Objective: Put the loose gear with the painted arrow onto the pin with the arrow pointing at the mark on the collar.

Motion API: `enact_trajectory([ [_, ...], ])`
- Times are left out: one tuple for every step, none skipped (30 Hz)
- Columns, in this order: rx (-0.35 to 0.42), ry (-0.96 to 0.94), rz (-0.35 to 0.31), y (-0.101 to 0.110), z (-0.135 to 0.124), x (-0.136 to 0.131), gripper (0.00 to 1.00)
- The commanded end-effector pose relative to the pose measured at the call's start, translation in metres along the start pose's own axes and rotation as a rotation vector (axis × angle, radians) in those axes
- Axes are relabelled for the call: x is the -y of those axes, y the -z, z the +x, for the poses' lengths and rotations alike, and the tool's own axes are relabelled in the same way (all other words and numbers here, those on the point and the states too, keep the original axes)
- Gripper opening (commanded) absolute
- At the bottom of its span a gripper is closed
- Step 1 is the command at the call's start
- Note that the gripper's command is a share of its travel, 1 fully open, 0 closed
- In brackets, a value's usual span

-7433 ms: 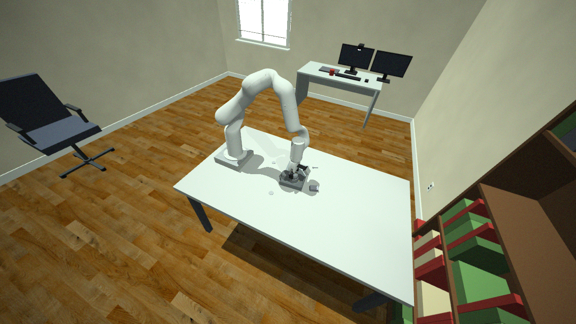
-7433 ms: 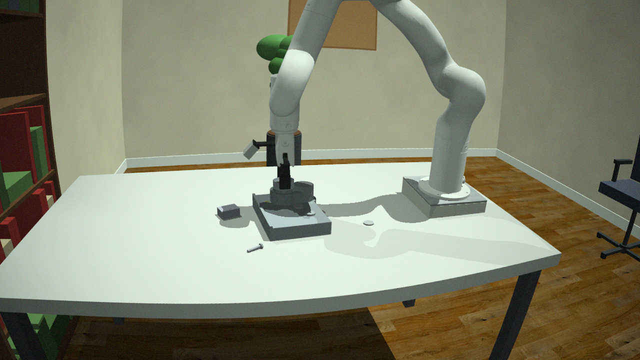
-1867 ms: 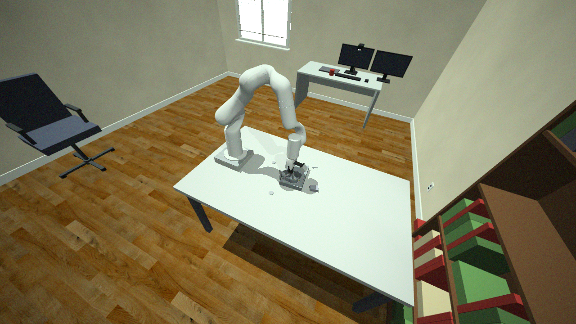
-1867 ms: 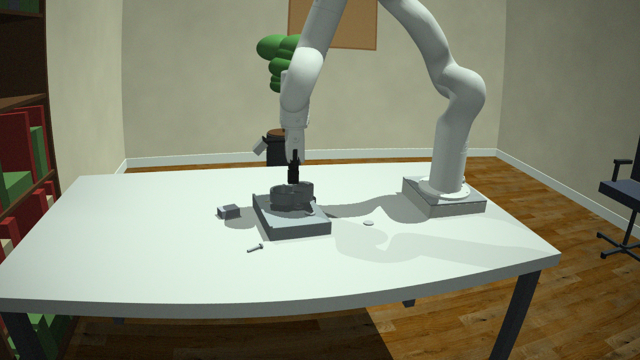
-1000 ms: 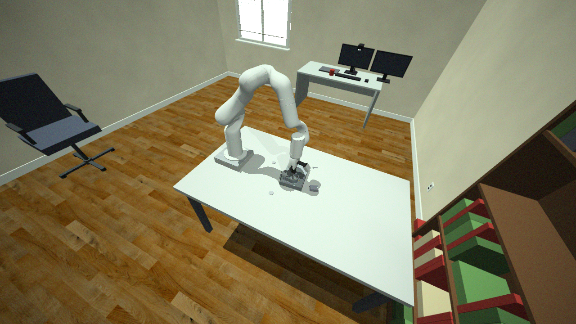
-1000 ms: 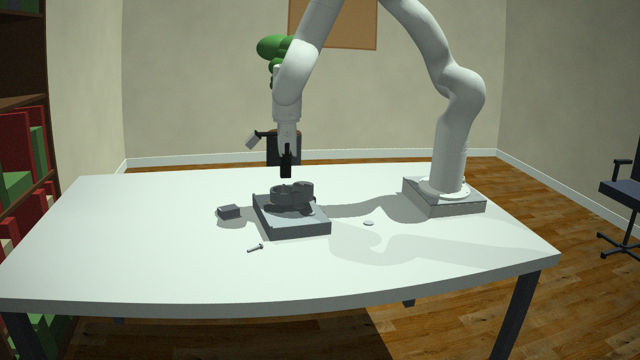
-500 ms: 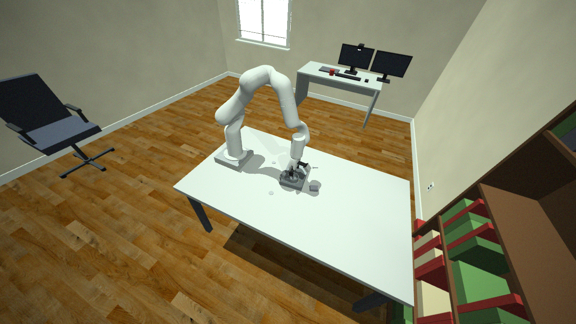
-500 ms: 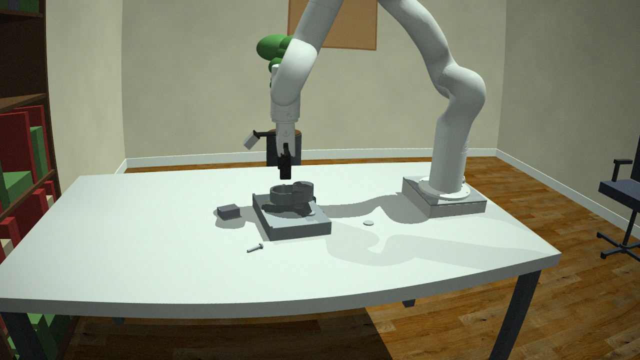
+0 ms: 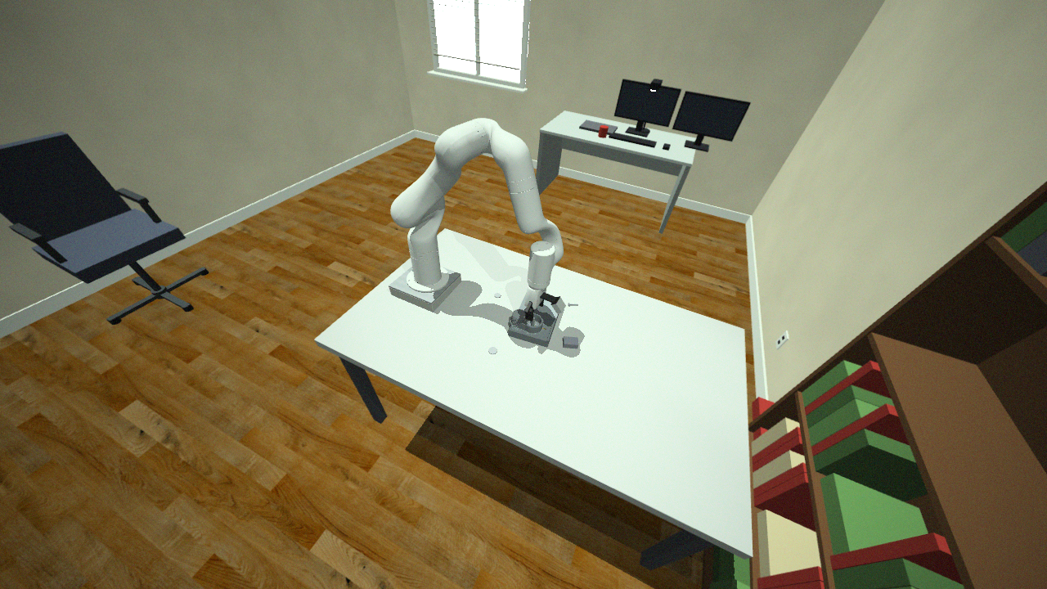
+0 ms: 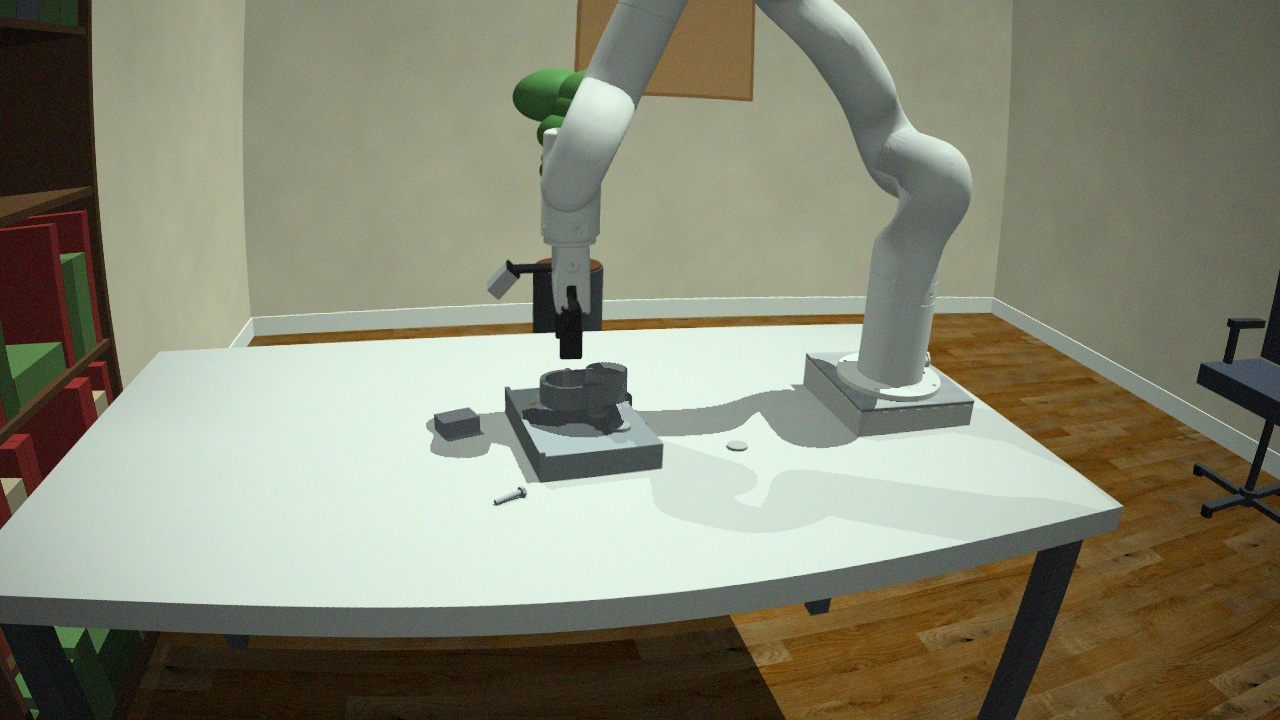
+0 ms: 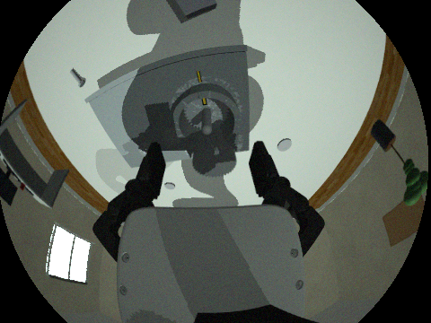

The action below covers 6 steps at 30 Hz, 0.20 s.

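Left to right on the desk (image 10: 268, 537), exterior view: a small grey block (image 10: 456, 421); a loose screw (image 10: 510, 494) nearer the front edge; the timing case (image 10: 581, 452) at mid-desk, carrying the gear (image 10: 580, 390) on its pin (image 11: 206, 124); the arm's base (image 10: 948, 413) toward the right edge. The gripper (image 10: 569, 335) hangs above the gear, jaws fully open and holding nothing. Wrist view: the gear's arrow (image 11: 204, 102) lies in line with the collar mark (image 11: 199, 75).

We see open air between our gripper (image 11: 206, 164), its fingers spread wide, and the gear (image 11: 204, 117) on the timing case (image 10: 581, 447) below it. A small grey block (image 10: 456, 421) lies just beside the case. A screw (image 10: 510, 495) and a flat disc (image 10: 736, 445) lie near it on the table (image 10: 268, 537).
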State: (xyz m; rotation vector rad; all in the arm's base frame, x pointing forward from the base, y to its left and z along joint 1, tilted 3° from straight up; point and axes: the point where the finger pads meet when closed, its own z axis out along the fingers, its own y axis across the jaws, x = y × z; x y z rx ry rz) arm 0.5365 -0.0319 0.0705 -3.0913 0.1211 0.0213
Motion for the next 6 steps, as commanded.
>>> enact_trajectory([
  [-0.002,0.0,0.0,0.0008,0.0009,0.0,1.0],
  [-0.002,0.0,0.0,0.0008,0.0009,0.0,1.0],
  [-0.002,0.0,0.0,0.0008,0.0009,0.0,1.0],
  [-0.002,0.0,0.0,0.0008,0.0009,0.0,1.0],
  [-0.002,0.0,0.0,0.0008,0.0009,0.0,1.0],
  [-0.002,0.0,0.0,0.0008,0.0009,0.0,1.0],
])
